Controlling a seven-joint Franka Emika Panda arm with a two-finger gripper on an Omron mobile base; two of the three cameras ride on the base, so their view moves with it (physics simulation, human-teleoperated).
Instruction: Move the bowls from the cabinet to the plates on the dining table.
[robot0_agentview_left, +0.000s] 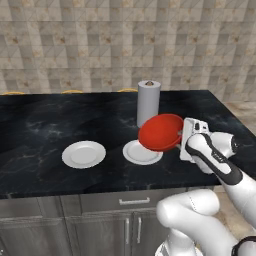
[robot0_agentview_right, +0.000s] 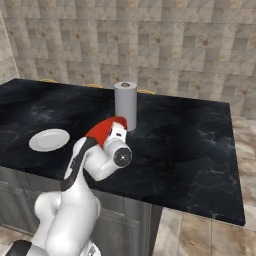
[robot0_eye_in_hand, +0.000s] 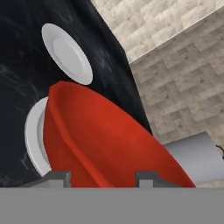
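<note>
Claw (robot0_eye_in_hand: 103, 177) clamped on red bowl (robot0_agentview_left: 161, 132) rim, fingertips mostly cut off. Bowl tilted, empty, above right plate (robot0_agentview_left: 140, 154), partly hiding it. Left plate (robot0_agentview_left: 83, 154) bare. Grey roll (robot0_agentview_left: 148, 103) behind, on table (robot0_agentview_left: 35, 125).

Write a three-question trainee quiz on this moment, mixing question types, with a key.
1. True or false: the glossy red round bowl sits flat on a plate.
2. Which flat white round plate lies under the tilted bowl: A) the right plate or B) the left plate?
3. Fill in: behind the bowl stands an upright grey ____ on the black marble dining table.

Key: 1 false, the gripper holds it tilted; 2 A; 3 cylinder.
</note>
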